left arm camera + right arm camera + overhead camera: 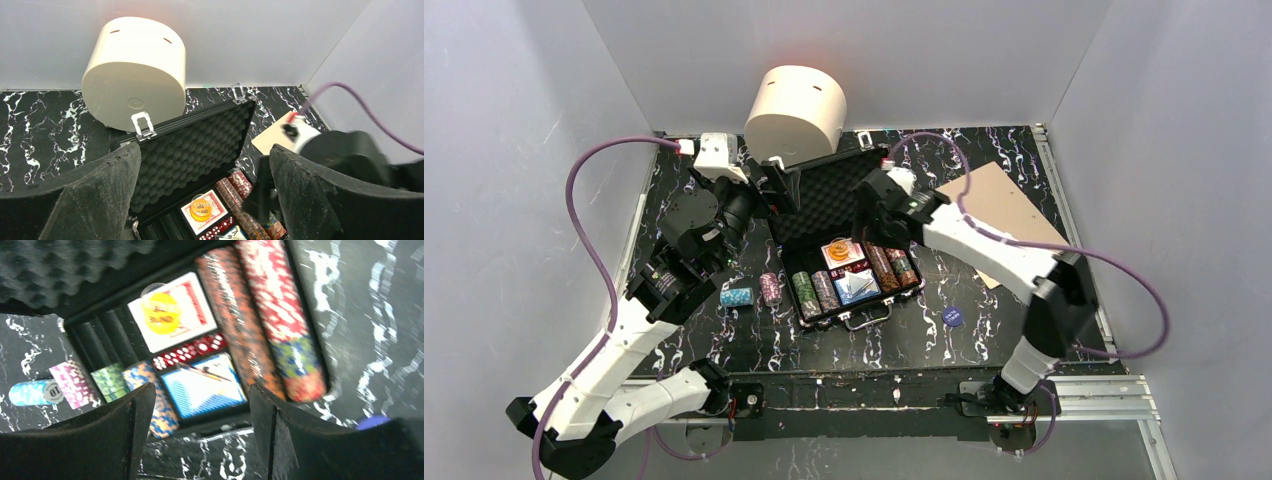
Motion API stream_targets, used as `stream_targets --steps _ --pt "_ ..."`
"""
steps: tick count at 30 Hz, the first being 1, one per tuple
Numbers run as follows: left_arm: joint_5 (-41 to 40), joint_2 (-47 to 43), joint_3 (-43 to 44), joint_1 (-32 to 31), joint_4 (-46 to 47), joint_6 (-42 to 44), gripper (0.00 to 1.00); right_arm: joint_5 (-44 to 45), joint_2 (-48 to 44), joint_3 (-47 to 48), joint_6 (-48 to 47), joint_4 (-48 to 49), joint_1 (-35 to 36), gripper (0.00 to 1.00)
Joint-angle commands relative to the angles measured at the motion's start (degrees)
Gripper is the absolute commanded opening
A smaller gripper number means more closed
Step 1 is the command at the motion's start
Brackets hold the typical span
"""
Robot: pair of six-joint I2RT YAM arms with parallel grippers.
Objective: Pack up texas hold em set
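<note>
The black briefcase [876,311] lies open mid-table, its foam-lined lid [827,196] upright. Inside are chip stacks [238,315], a card deck [202,388], red dice [190,352] and a yellow button [161,313] on another deck. A teal chip stack [736,296] and a pink one [770,288] lie on the table left of the case. My left gripper [771,190] hovers open by the lid's left edge, facing the foam [200,145]. My right gripper [874,215] hangs open over the case's right side, holding nothing, with its fingers [125,430] above the chip stacks.
A cream cylinder [796,110] stands behind the lid. A tan flat board [1009,205] lies at the back right. One loose blue chip [953,316] rests on the table to the right of the case. Grey walls enclose the table on three sides.
</note>
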Motion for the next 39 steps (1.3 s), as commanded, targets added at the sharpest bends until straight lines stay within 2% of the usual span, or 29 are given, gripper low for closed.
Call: stream_targets --steps 1,3,5,12,15,19,26,32,39 --pt "-1.3 -1.0 0.7 0.1 0.1 -0.9 0.98 9.3 -12.2 -10.0 6.8 -4.5 -1.3 0.81" --pt "-1.3 -0.9 0.4 0.1 0.1 -1.6 0.98 11.7 -17.2 -14.9 10.7 -7.7 -2.8 0.93" --pt "-1.3 -0.5 0.4 0.1 0.1 -2.0 0.98 12.5 -21.8 -19.3 13.6 -10.3 -4.9 0.98" --pt "-2.4 0.3 -0.2 0.1 0.4 -3.7 0.98 11.4 -33.7 -30.8 19.6 -12.9 -9.5 0.98" --pt "-2.4 0.8 0.4 0.1 0.2 -3.6 0.98 7.6 -35.7 -35.2 20.3 -12.3 -10.9 0.98" --pt "-3.8 1.5 1.5 0.2 -1.1 -3.3 0.98 -1.6 -34.4 -40.3 20.4 -11.8 -12.7 0.98" --pt "-4.1 1.4 1.2 0.1 -1.4 -4.0 0.98 -10.0 -27.9 -45.6 15.4 -8.9 -14.6 0.95" --pt "-4.1 1.7 1.4 0.1 -1.2 -4.0 0.98 -8.1 -23.3 -44.3 10.1 -5.9 -16.2 0.89" --pt "-4.3 1.8 1.8 0.2 -1.0 -3.5 0.98 -7.5 -19.9 -43.3 4.9 -1.7 -21.7 0.83"
